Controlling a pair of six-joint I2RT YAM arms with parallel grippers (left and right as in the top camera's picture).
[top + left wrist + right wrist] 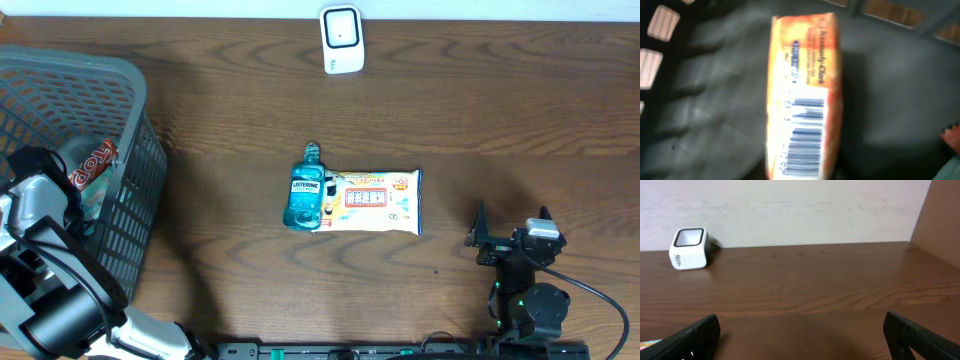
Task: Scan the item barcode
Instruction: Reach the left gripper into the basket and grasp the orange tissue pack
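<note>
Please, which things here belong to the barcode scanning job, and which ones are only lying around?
Belonging to the job:
orange pack, its barcode facing the left wrist camera
white scanner at the table's far edge
grey basket, into which the left arm reaches

Probably just lying about, nothing touching them:
Listerine bottle
wipes pack right beside it

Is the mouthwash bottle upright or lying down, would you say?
Lying down: from overhead the mouthwash bottle shows its whole length, label facing up.
</note>
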